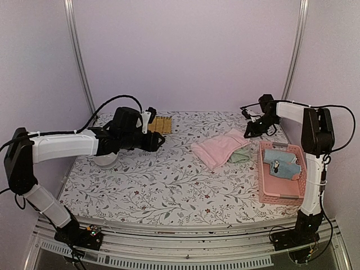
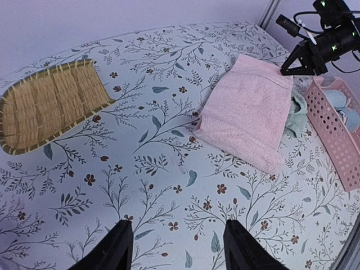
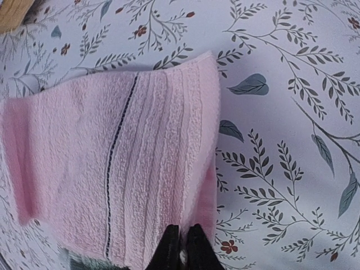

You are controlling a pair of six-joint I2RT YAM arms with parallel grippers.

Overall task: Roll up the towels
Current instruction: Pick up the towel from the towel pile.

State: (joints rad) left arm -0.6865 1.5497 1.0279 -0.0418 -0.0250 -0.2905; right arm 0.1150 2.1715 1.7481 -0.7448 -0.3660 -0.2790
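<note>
The pink towel (image 1: 216, 147) lies folded on the flowered table (image 1: 140, 180), right of centre, one end pointing to the far right. From under its right edge the pale green towel (image 1: 241, 156) peeks out, crumpled, touching the pink one but not the left wall of the pink basket (image 1: 264, 185). The basket stands at the right side of the table, and the light blue towels (image 1: 279, 163) lie rolled inside it (something dark sits on the nearer one, too small to make out).

The right hand (image 1: 250, 132) is down at the far right end of the pink towel. In its own wrist view the right hand (image 3: 183, 230) has its two fingers drawn almost together, pinching the hem of the pink towel (image 3: 112, 169) just beside the dark stitched stripe.

The left hand (image 1: 157, 138) hovers over the far left part of the table, near the woven mat (image 1: 160, 124). Seen from its wrist, the left hand (image 2: 180, 247) is released, fingers well apart with only bare table between them, the mat (image 2: 50, 104) to its left and the pink towel (image 2: 247, 109) well apart on the right.
</note>
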